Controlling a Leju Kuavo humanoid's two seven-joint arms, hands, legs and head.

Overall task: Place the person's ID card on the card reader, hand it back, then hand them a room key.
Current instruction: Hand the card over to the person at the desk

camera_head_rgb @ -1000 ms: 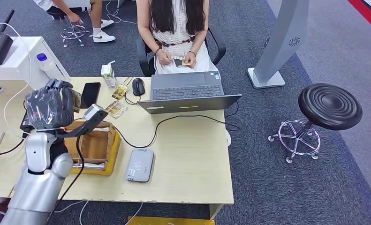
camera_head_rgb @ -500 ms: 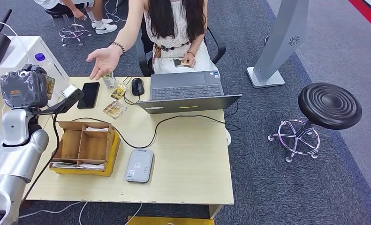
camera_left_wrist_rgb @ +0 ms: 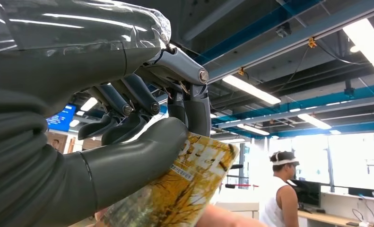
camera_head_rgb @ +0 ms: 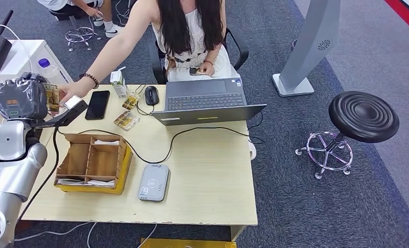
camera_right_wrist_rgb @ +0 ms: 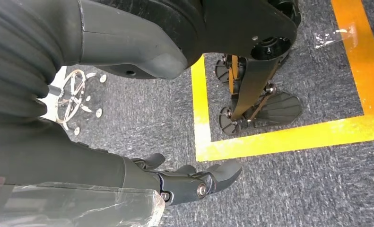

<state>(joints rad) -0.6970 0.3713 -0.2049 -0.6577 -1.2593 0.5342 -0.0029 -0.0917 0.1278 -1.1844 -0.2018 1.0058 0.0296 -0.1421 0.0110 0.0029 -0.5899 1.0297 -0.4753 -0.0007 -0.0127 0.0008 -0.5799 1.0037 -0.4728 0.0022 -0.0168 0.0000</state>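
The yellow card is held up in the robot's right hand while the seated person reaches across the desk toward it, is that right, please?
Not quite: the left hand holds the yellow card, as the left wrist view shows, pinched under its thumb. The right hand hangs over the floor, holding nothing. The rest stands: in the head view the person's hand reaches across the desk to it.

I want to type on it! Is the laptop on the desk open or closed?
Open. The laptop has its lid standing fairly upright, with the keyboard showing toward the seated person. Whether it is switched on, I cannot tell.
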